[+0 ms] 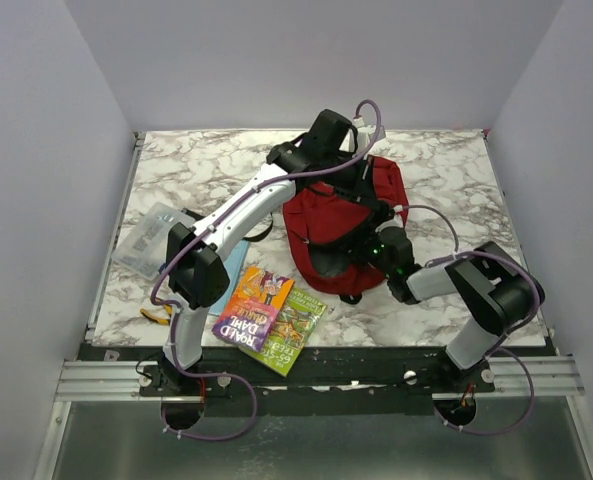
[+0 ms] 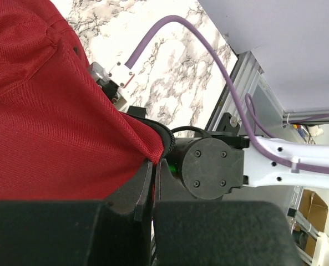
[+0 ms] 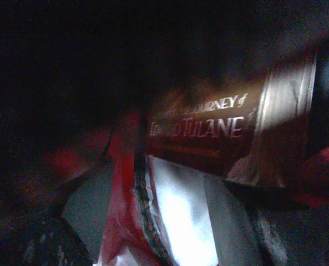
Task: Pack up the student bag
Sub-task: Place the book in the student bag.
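Only two bits of writing can be made out from here. On the surface [image 1: 196,165], the purple-covered book [image 1: 256,308] carries "ROALD DAHL" in big pale letters, somewhat tilted in the overhead view. The smaller print on that cover is too fine to read. The green book [image 1: 304,328] under it has lettering too, none of it legible. Among the red cloth of the student bag [image 3: 119,210], a dark book [image 3: 219,136] shows "JOURNEY of" and, below, "EDWARD TULANE" in light capitals. The word before "JOURNEY" is lost in shadow.
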